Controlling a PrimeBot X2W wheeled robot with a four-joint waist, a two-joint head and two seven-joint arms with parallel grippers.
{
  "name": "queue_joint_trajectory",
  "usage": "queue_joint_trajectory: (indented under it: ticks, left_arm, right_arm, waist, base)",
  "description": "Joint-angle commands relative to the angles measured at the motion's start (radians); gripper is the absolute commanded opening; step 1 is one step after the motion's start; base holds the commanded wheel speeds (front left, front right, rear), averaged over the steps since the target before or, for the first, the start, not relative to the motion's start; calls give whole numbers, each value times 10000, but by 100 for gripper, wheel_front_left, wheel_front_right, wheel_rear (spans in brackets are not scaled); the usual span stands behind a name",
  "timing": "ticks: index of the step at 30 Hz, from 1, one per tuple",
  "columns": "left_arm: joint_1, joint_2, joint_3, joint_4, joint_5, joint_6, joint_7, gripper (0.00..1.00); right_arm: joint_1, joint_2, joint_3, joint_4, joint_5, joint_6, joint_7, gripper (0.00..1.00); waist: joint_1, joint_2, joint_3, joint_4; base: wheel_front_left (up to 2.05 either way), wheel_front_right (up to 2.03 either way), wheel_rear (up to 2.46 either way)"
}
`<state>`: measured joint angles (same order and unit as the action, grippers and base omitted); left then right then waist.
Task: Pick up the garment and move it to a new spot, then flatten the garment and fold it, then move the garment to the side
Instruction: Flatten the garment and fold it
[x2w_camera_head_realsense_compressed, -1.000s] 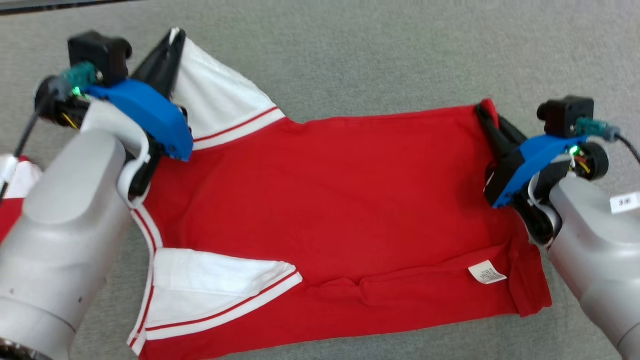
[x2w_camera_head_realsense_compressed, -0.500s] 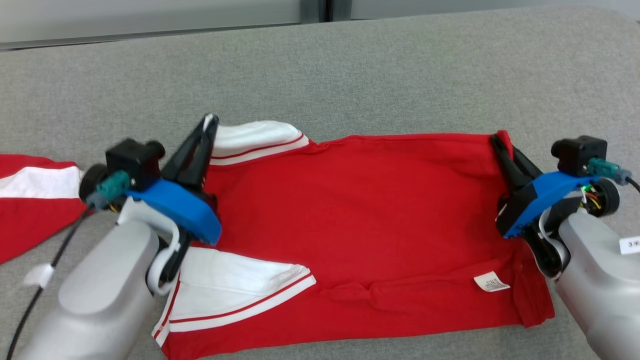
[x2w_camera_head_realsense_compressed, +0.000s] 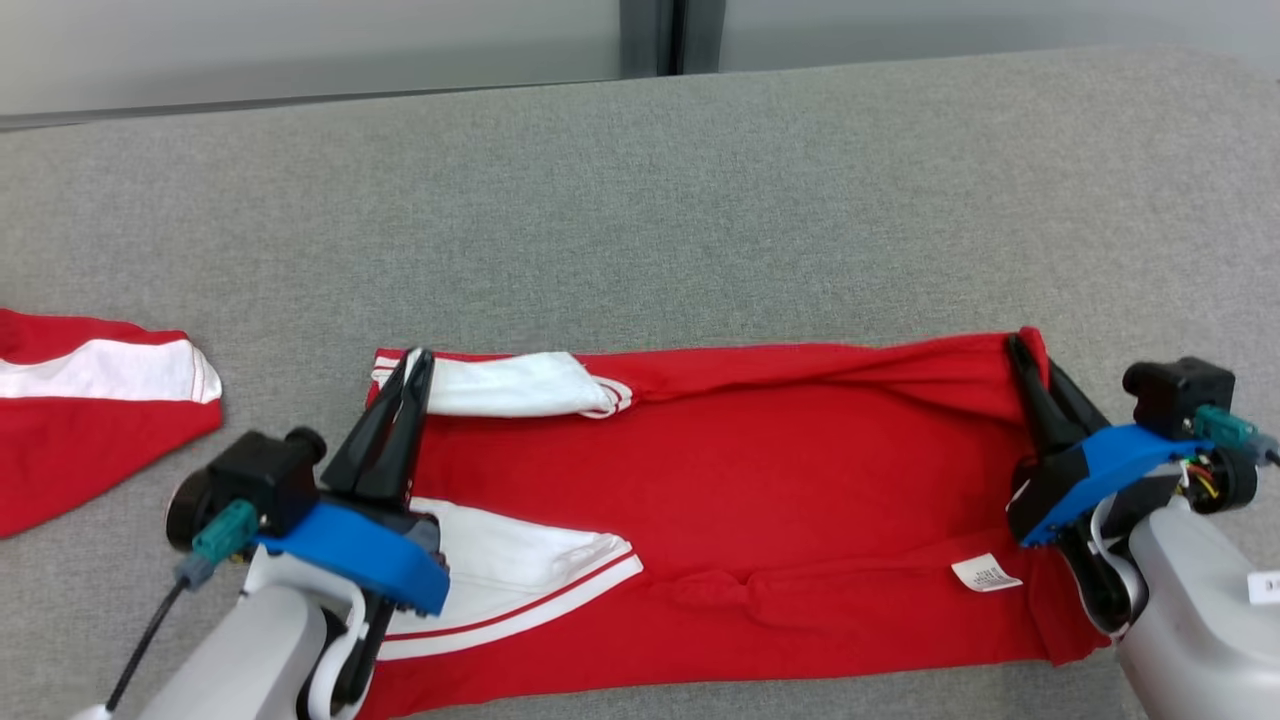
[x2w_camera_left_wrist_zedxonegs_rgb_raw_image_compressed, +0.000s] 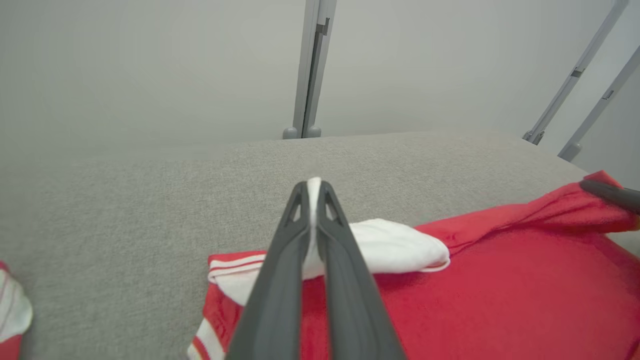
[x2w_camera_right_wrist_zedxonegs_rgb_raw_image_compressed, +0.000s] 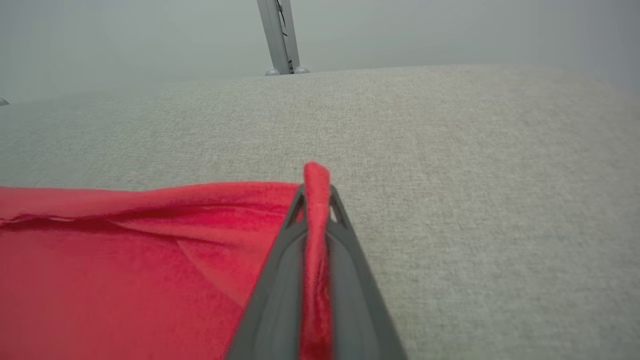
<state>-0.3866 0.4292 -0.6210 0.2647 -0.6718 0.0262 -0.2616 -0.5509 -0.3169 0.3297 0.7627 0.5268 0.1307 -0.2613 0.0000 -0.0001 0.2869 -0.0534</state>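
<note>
With left tool (x2w_camera_head_realsense_compressed: 418, 356) clenched on the white sleeve (x2w_camera_head_realsense_compressed: 510, 386) and right tool (x2w_camera_head_realsense_compressed: 1019, 343) clenched on a red corner of the garment (x2w_camera_head_realsense_compressed: 750, 470), lower both evenly, stretch the edge between them, release once flat.

Grey woven fabric surface (x2w_camera_head_realsense_compressed: 640, 200), pale grey wall (x2w_camera_head_realsense_compressed: 300, 40) behind, upright grey metal post (x2w_camera_head_realsense_compressed: 652, 35), slanted struts (x2w_camera_left_wrist_zedxonegs_rgb_raw_image_compressed: 575, 75)

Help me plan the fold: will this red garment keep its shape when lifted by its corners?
Probably not: the red garment looks floppy, its far edge rumpling between the left gripper and right gripper. Likely light, since thin pinches hold it. The white sleeve may flop.
</note>
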Motion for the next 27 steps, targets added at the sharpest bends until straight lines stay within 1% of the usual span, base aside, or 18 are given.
queue_joint_trajectory:
  ticks: [1,6,10,13,14,15,16,17,18,23,27]
  left_arm:
    - [215,-35,103,-64,80,49,-40,0]
    - [1014,-255,419,-108,237,-20,-42,0]
    - [1482,-447,633,103,473,13,-41,0]
    - [1793,-557,835,276,589,-56,-41,0]
    - [1868,-568,904,362,620,-103,-41,0]
    - [1908,-617,1008,407,702,-121,-43,0]
    - [1964,-714,1139,396,759,-89,-41,21]
    - [2054,-795,1274,382,838,-59,-42,67]
    - [2156,-855,1451,348,950,-7,-42,100]
    - [2570,-1310,2470,-133,1731,-88,-42,100]
    - [2965,-1891,3546,-844,2663,-139,-42,100]
  right_arm:
    - [272,61,-154,-130,-134,2,-50,0]
    - [1112,351,-858,-753,-548,2,-50,0]
    - [1855,597,-1376,-1305,-892,2,-51,0]
    - [2291,784,-1680,-1584,-1000,2,-51,0]
    - [2394,841,-1754,-1684,-1034,2,-51,33]
    - [2508,880,-1827,-1771,-1089,2,-51,75]
    - [2620,938,-1930,-1835,-1096,2,-51,100]
    - [2723,986,-2015,-1913,-1125,2,-51,100]
    - [2806,1024,-2107,-2011,-1153,2,-51,100]
    - [3113,1143,-2516,-2570,-1308,3,-50,100]
    - [3056,1134,-2667,-2541,-1347,2,-51,100]
  waist:
    - [0,1,-38,2]
    - [0,1,-246,55]
    - [0,1,-403,58]
    - [0,1,-501,38]
    - [0,1,-528,27]
    - [0,1,-558,26]
    - [0,1,-598,25]
    - [0,1,-636,22]
    - [0,1,-678,19]
    - [0,1,-820,-11]
    - [0,1,-883,-12]
  base:
    - [0,0,0]
    - [0,0,0]
    - [0,0,0]
    - [0,0,0]
    - [0,0,0]
    - [0,0,0]
    - [0,0,0]
    - [0,0,0]
    - [0,0,0]
    - [0,0,0]
    - [0,0,0]
